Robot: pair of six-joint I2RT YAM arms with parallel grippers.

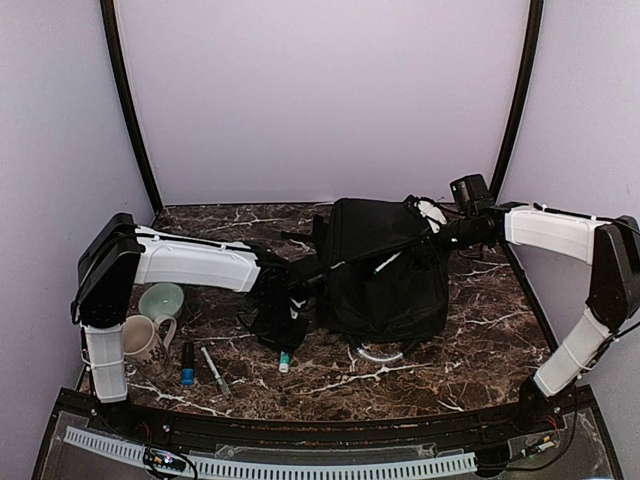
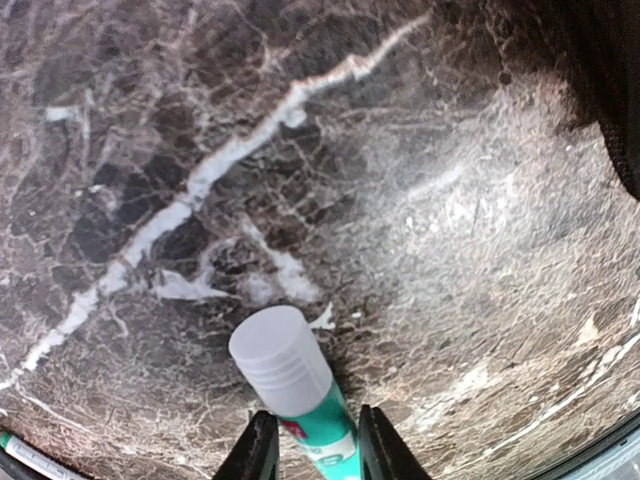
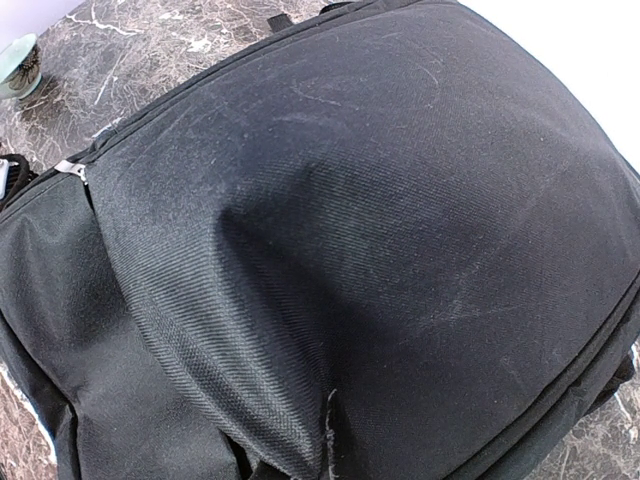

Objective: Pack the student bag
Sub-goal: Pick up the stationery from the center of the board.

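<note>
The student bag (image 1: 385,265) is a large black backpack lying in the middle of the marble table; it fills the right wrist view (image 3: 380,200). My right gripper (image 1: 437,230) is at the right end of the bag's raised flap, shut on a pinched fold of its fabric; its fingers are hidden in the right wrist view. A teal glue stick with a white cap (image 2: 290,375) lies on the table left of the bag (image 1: 284,362). My left gripper (image 2: 316,418) is down over the stick (image 1: 283,345), with a black finger on each side of its body.
At the near left stand a patterned mug (image 1: 145,340) and a pale green bowl (image 1: 162,300), the bowl also in the right wrist view (image 3: 18,65). A blue-capped marker (image 1: 187,365) and a pen (image 1: 215,370) lie beside them. A white ring (image 1: 380,355) shows under the bag's near edge.
</note>
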